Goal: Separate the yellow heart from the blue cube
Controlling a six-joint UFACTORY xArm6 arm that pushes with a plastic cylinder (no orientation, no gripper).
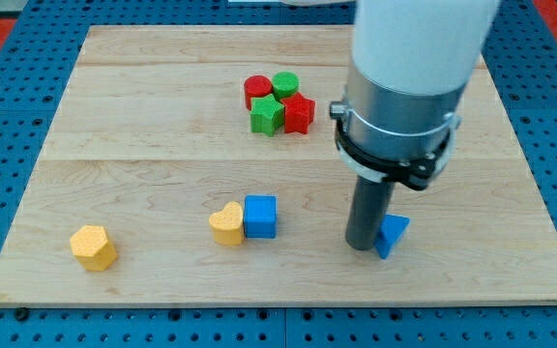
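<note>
The yellow heart (226,225) lies low on the board, left of centre, touching the left side of the blue cube (260,216). My tip (363,246) is down on the board to the right of the pair, about a hundred pixels from the blue cube. It stands right against the left side of a blue triangular block (392,235). The arm's wide grey and white body hangs above it and hides part of the board's upper right.
A yellow hexagonal block (94,247) lies at the lower left. Near the top centre is a tight cluster: a red cylinder (257,90), a green cylinder (285,84), a green star-like block (268,115) and a red star-like block (299,113). The wooden board (143,145) sits on a blue pegboard.
</note>
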